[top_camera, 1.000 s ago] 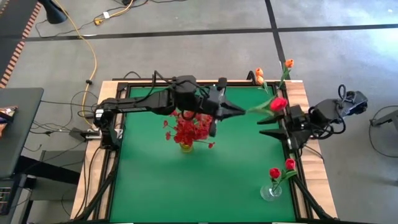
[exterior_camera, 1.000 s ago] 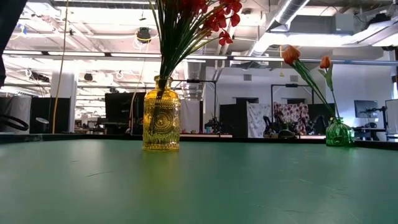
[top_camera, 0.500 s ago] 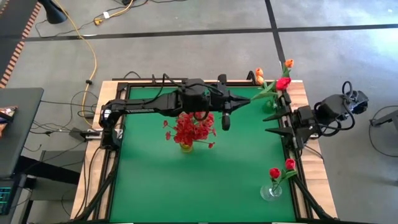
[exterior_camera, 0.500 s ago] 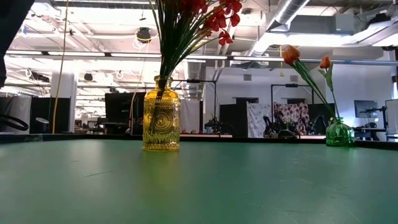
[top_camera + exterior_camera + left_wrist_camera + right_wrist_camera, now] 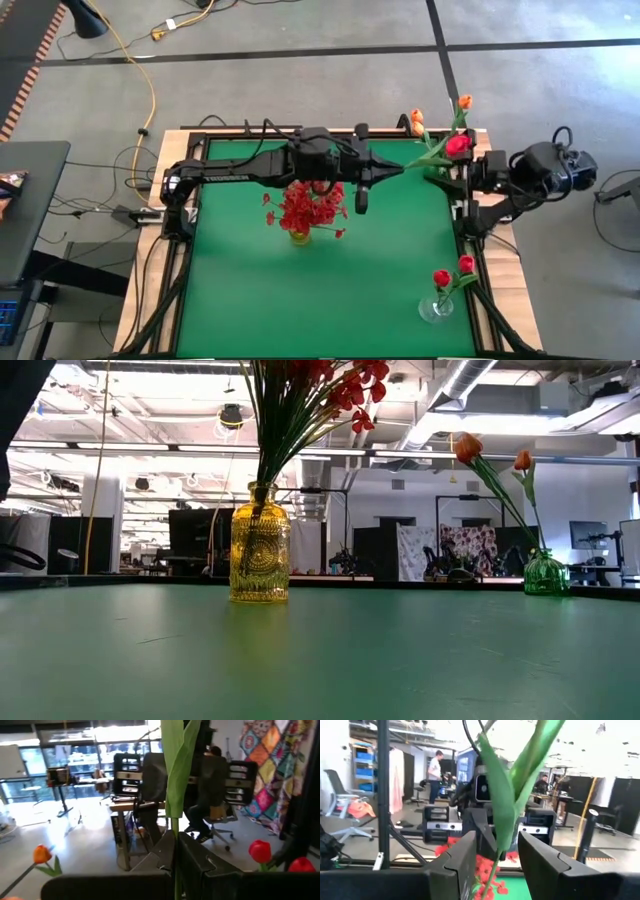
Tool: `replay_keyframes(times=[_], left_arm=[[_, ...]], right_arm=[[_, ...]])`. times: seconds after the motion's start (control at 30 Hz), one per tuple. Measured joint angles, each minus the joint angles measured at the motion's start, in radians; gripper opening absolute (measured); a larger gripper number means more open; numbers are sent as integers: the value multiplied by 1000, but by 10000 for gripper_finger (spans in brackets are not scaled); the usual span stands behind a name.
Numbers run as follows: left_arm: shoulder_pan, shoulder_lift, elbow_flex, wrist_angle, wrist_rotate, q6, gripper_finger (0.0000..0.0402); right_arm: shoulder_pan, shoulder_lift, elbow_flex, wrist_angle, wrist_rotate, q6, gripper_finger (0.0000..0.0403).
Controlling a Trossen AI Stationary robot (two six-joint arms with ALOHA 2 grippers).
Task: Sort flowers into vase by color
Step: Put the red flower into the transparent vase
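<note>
My left gripper [image 5: 392,168] reaches level across the far half of the table and is shut on a red-pink tulip [image 5: 458,145] with long green leaves [image 5: 175,770]. At the right edge my right gripper [image 5: 463,172] faces it, open. Its fingers stand on either side of the stem [image 5: 492,870] without touching it. A yellow vase [image 5: 260,543] holds bushy red sprigs [image 5: 305,205]. A green vase [image 5: 546,573] at the far right holds orange tulips [image 5: 467,448]. A clear vase [image 5: 437,308] at the near right holds two red-pink tulips [image 5: 441,277]. My left gripper pinches the tulip's thin green stem [image 5: 175,834] between its two fingers, at the lower end, away from the blossom. The fingers come level from the table's left and lie roughly along the stem. The flower sticks out past the fingertips toward the right edge, clear of the table.
The green mat [image 5: 300,300] has free room in its near half. A wooden rim and black frame rails [image 5: 480,290] run along the table's edges. The green vase's orange tulips [image 5: 465,102] stand close behind the held blossom.
My left gripper has stretched toward the table's right edge and rolled. It has carried the tulip toward the far right, so the blossom now sits nearer the green vase. My right gripper has gone toward the far edge, has turned, and now stands around the stem.
</note>
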Motion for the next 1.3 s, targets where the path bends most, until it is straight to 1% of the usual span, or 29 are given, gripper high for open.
replay_keyframes(times=[0.1,0.3,0.43,0.53,0.67,0.77,0.87,1.03,1.17,1.3], left_arm=[[1,0,0,-1,22,26,0],[12,0,0,1,83,49,0],[21,0,0,1,139,50,0],[32,0,0,0,167,50,0],[47,-1,0,-17,231,50,0],[55,-1,0,-62,231,61,0],[61,-1,0,-79,231,69,0],[65,-1,0,-42,234,70,0],[65,-1,0,15,256,55,0],[64,-1,0,11,255,46,0]], right_arm=[[-45,5,0,6,-49,19,171],[-114,66,0,2,-111,59,171],[-142,104,0,13,-137,67,171],[-152,117,0,22,-138,69,171],[-157,129,0,47,-137,77,171],[-161,127,0,84,-137,77,171],[-161,120,0,83,-134,77,171],[-160,119,0,70,-133,85,158],[-160,122,0,61,-130,83,146],[-160,120,0,61,-129,59,134]])
